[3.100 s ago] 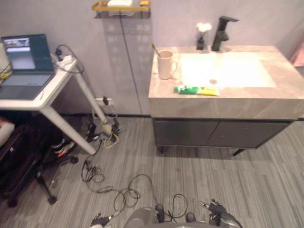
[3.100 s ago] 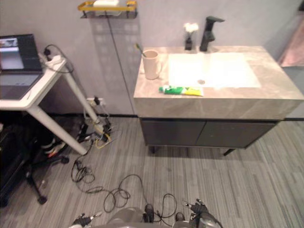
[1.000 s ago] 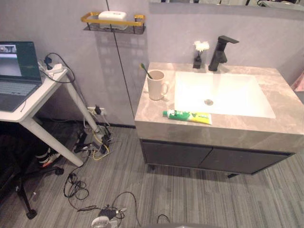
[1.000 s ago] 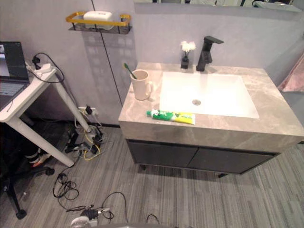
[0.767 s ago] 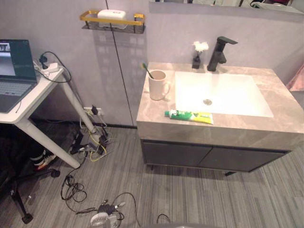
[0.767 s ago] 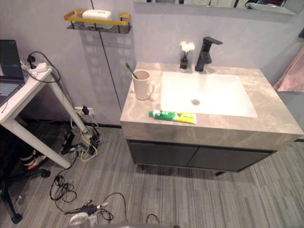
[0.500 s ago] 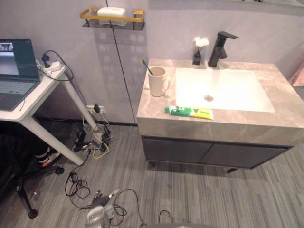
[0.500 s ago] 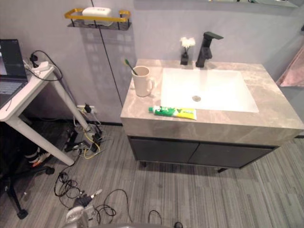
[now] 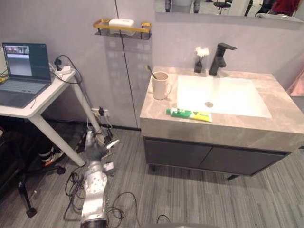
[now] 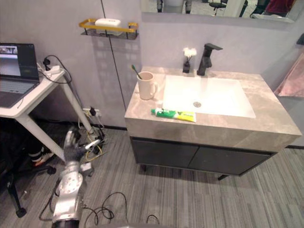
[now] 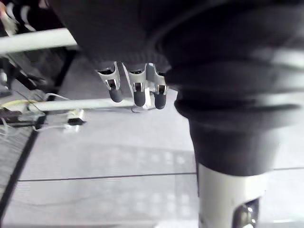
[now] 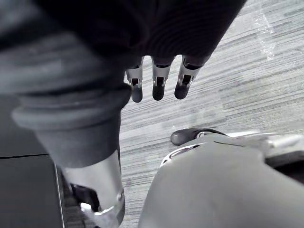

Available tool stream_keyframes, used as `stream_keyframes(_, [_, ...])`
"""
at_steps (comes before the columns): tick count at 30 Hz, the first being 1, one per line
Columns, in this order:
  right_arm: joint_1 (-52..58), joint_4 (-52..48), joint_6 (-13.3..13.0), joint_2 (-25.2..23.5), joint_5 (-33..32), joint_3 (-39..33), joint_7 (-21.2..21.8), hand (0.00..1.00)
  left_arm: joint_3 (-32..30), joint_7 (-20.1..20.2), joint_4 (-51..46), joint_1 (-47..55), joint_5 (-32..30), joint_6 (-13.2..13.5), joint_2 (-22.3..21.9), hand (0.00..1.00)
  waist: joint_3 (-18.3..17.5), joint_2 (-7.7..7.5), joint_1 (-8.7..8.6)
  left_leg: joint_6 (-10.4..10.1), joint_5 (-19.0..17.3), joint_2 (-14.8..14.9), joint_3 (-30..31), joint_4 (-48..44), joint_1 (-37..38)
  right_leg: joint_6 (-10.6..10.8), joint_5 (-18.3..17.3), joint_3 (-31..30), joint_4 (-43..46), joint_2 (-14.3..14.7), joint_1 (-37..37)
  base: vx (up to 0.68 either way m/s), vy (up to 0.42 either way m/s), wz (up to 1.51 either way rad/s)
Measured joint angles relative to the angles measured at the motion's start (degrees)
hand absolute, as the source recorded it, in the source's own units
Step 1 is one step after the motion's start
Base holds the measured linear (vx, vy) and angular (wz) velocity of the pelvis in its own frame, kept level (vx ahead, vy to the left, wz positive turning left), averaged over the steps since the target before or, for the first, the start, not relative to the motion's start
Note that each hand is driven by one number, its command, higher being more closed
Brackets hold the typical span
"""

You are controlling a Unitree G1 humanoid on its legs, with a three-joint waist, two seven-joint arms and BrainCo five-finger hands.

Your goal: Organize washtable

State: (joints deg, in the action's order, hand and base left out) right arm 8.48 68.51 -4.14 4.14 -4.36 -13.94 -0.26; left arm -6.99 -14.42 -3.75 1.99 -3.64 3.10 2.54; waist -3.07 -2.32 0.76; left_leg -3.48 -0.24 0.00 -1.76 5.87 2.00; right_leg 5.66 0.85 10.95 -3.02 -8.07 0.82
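Plainly nothing on the washtable (image 9: 156,110) has been tidied yet: the green toothpaste tube (image 9: 189,114) lies flat on the counter just in front of the basin (image 9: 223,92), and the mug (image 9: 160,85) with a toothbrush (image 9: 151,71) in it stands upright near the back left corner. The robot looks well apart from the counter, so I'd judge the job now is to close in squarely before reaching, then come down over the tube across its narrow side. The left hand (image 9: 96,152) is moving, raised and turned sideways, beside the desk leg with fingers loosely straight, thumb apparently set apart, touching nothing. The right hand (image 12: 158,80) hangs over the floor, fingers relaxed and empty.
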Motion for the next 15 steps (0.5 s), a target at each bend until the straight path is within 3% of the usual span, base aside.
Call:
stream_keyframes(7, [-0.11, -0.16, -0.05, 1.23, -0.03, 2.83, 0.61, 0.0, 4.66, -1.57, -12.04, -2.27, -6.76, 0.14, 6.03, 0.0, -0.06, -0.01, 0.02, -0.36, 0.2, 1.05, -0.07, -0.43, -0.71, -0.6, 1.47, -1.55, 0.55, 0.19, -1.24, 0.0, 0.002, -0.02])
stream_keyframes(13, [0.31, -0.45, 0.01, 1.35, -0.08, 3.22, 0.69, 0.0, 7.77, -2.07, -12.64, -4.95, -10.7, 0.2, 10.38, 0.0, 0.05, 0.08, -0.25, 0.38, -0.74, 1.28, -0.42, -0.38, -1.31, -0.56, 1.43, -3.32, 1.37, 0.31, -2.19, -0.07, 0.003, -0.08])
stream_keyframes(15, [0.81, -0.95, 0.04, 1.67, -0.19, 3.86, 0.79, 0.0, 11.37, -2.01, -12.74, -6.85, -12.28, 0.2, 12.38, 0.0, 0.26, 0.39, -0.64, 0.38, -0.68, 1.89, -0.75, -0.35, -1.39, -0.47, 1.29, -3.73, 1.65, 0.94, -2.57, -0.05, -0.042, -0.07])
